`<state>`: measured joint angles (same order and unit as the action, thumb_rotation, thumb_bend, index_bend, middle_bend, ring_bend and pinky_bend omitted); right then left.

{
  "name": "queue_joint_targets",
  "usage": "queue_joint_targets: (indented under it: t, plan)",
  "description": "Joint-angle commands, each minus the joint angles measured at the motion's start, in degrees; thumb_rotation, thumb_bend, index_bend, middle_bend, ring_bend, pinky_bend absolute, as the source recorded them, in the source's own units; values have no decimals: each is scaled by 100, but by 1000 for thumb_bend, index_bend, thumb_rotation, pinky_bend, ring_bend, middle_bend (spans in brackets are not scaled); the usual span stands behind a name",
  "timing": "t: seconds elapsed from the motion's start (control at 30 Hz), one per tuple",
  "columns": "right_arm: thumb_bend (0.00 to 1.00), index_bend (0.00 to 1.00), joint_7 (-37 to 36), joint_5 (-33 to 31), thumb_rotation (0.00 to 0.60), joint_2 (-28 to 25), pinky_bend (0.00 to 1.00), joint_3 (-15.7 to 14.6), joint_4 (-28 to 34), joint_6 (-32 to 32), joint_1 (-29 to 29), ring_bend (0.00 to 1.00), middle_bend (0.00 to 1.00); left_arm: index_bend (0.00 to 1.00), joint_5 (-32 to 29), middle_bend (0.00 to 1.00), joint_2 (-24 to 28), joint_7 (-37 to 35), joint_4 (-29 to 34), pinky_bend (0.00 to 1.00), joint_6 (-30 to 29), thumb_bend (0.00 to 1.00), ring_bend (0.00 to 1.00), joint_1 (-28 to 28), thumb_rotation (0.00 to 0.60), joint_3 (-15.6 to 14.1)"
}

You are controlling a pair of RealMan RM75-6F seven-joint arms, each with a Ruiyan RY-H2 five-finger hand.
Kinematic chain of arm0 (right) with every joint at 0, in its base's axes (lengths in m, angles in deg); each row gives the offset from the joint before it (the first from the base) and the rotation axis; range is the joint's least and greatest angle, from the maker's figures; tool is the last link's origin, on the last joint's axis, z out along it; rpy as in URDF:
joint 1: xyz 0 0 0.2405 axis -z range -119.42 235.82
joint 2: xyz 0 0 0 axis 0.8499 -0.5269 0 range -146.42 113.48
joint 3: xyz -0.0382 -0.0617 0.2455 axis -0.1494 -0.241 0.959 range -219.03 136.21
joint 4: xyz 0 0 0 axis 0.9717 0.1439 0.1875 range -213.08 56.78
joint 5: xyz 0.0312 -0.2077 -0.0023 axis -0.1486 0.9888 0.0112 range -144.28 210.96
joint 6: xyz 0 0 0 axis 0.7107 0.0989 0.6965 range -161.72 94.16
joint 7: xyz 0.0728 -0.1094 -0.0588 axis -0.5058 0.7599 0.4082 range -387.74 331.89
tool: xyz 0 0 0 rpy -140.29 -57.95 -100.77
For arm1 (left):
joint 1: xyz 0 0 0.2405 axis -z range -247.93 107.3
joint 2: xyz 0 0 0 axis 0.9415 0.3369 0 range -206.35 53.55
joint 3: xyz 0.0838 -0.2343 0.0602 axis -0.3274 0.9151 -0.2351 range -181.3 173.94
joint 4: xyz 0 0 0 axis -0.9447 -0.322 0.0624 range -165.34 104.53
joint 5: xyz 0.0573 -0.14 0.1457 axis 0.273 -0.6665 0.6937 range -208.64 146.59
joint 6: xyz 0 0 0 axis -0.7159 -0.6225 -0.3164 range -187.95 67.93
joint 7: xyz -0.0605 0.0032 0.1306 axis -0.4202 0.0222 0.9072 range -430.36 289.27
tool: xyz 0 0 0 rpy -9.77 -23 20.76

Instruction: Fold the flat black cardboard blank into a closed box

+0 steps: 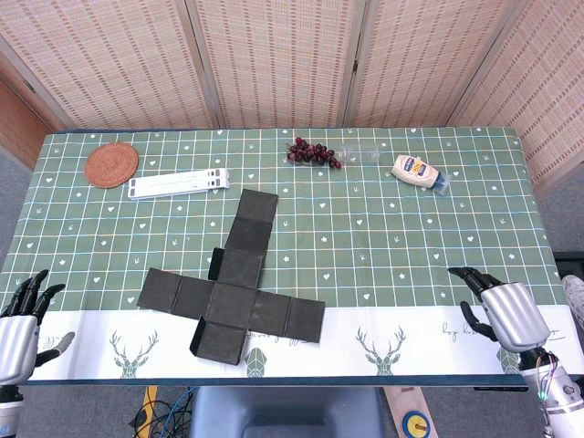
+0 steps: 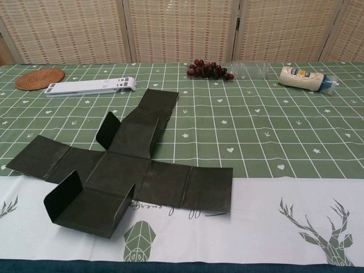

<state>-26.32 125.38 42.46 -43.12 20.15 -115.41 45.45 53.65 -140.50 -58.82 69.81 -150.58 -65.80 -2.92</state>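
A: Where's the blank?

B: The blank (image 1: pixel 233 292) lies near the front edge of the table (image 1: pixel 383 228), left of centre, a black cross of creased panels. It's mostly flat, but a few small flaps already stand up: two on the nearest panel and two on the panel just behind the middle.

A: How will it handle?

B: I'd judge it light and fairly stiff: thin card that bends readily at the creases and resists elsewhere. It may slide on the smooth cloth if pushed from one side only, so one hand should pin the centre panel while the other lifts an arm of the cross. Best holds look like the free outer edges of the long arms, left and right, or the raised flaps near the front.

A: And the hands?

B: Both are off it. The left hand (image 1: pixel 23 324) hovers at the near left corner, fingers apart, holding nothing. The right hand (image 1: pixel 502 310) hovers at the near right edge, well apart from the blank, also released and empty. The chest view shows neither.

A: Anything else about?

B: Far side only: a woven coaster (image 1: pixel 111 165) at far left, a white stand (image 1: pixel 179 184) beside it, grapes (image 1: pixel 312 152) and a clear bottle (image 2: pixel 250 69) in the middle, a mayonnaise bottle (image 1: pixel 419 172) toward the right. None crowd the blank.

A: So folding hasn't begun?

B: Barely, by my reading.
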Motion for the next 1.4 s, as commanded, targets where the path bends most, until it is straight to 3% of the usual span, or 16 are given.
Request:
queue_joint_targets:
  t: [0.03,0.2,0.33,0.4,0.7,0.9,1.07,1.4]
  plan:
    - [514,202,43,79,600,27,741,13,8,40,-31,467,288,208,32,85,-10,-8,-14,367,9,162,97,4,600,18]
    - [514,202,126,265,600,4,779,122,88,251,-253,514,297,208,60,85,-1,-4,9,366,-7,163,97,-22,600,52]
    - [506,202,355,336,600,-32,958,291,272,872,-731,668,313,208,107,85,25,-45,59,366,-42,162,96,-46,600,75]
    - [492,202,500,330,600,31,998,436,356,1267,-1060,722,313,207,136,85,39,-61,71,367,-69,162,95,-66,600,81]
    - [375,202,1366,-193,600,845,1000,1143,266,3246,-2708,776,294,208,189,85,98,-114,125,367,-190,162,92,-225,600,38]
    - [275,202,2136,-592,600,1822,1000,1388,-457,4110,-3626,781,293,208,207,85,134,-140,129,367,-216,162,91,-278,600,48]
    - [201,202,2553,-700,600,2708,1000,1442,-1308,4343,-4181,782,293,208,192,85,143,-179,108,367,-231,162,90,-316,600,69]
    - [199,202,2272,-489,600,3965,1000,1408,-2946,4465,-4999,792,293,208,113,85,213,-278,63,366,-187,162,90,-383,600,81]
